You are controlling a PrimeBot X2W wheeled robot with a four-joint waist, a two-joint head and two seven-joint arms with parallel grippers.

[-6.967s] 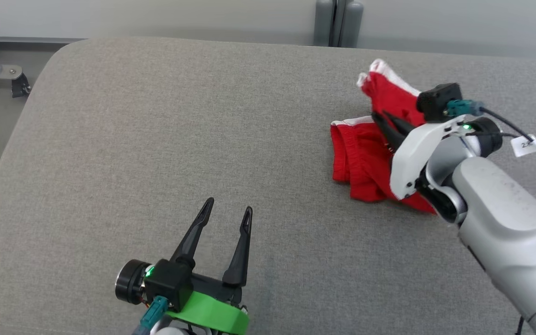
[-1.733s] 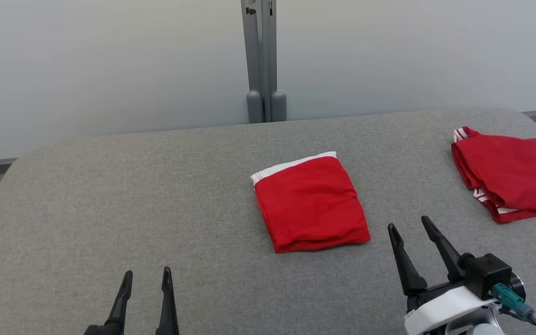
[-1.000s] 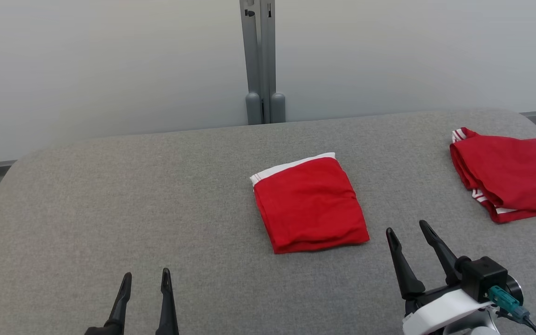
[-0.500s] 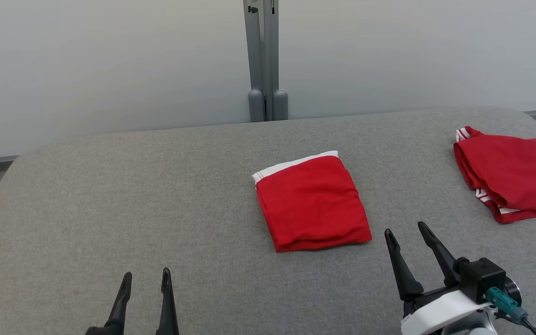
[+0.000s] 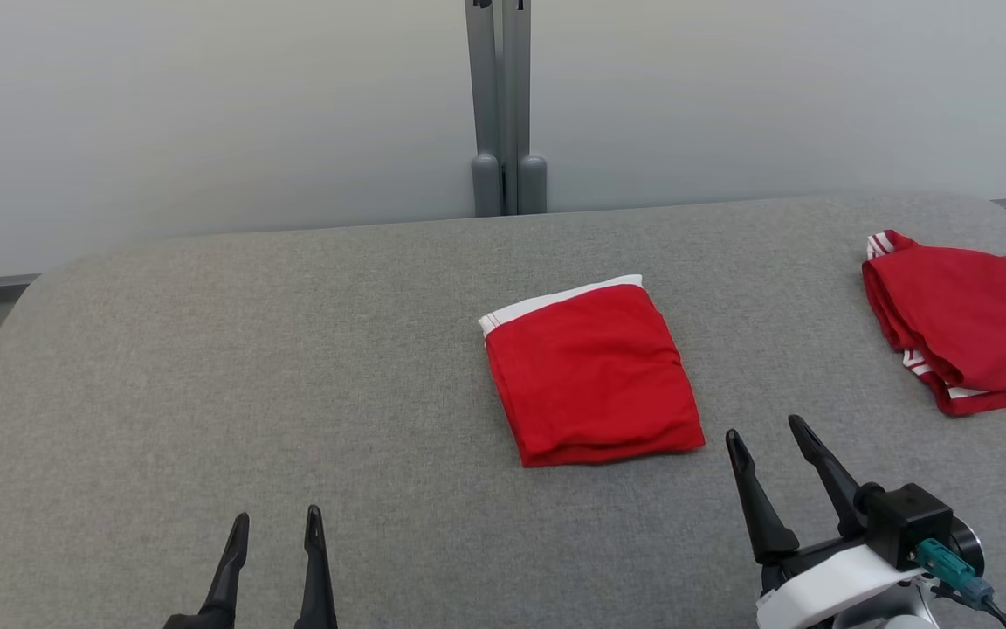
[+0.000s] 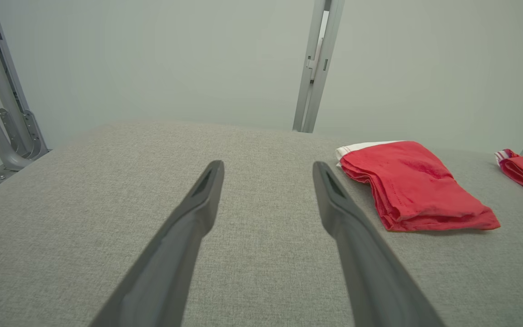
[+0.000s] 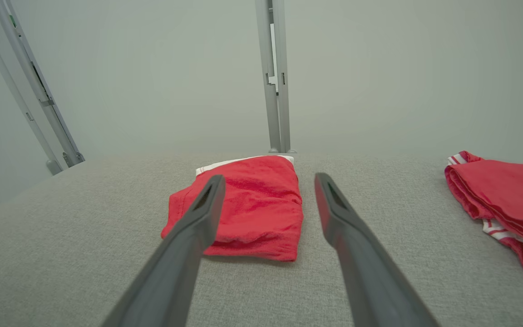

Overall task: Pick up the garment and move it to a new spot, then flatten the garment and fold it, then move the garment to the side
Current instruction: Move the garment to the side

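Seven seconds back our right tool [image 5: 765,428] was down on a bunched red garment. Now it hangs back at the near edge of the worktop [image 5: 206,349], prongs spread and holding nothing. Our left tool [image 5: 278,515] sits low at the near edge too, also spread and empty. The head camera has swung since then, so we do not read the change of framing as cloth moving. Over the last two seconds only the view drifts a little; nothing on the worktop shifts.

The garment [image 5: 595,371] lies near the middle of the worktop as a neat folded square, its white band along the far edge, just beyond the right tool and well apart from the left. A second garment [image 5: 974,332], red with white stripes, lies off by the right end.

We judge that the fold is finished and the cloth released. If the middle piece is ours, what remains is the move to the side, which calls for a fresh grip without spilling the layers.
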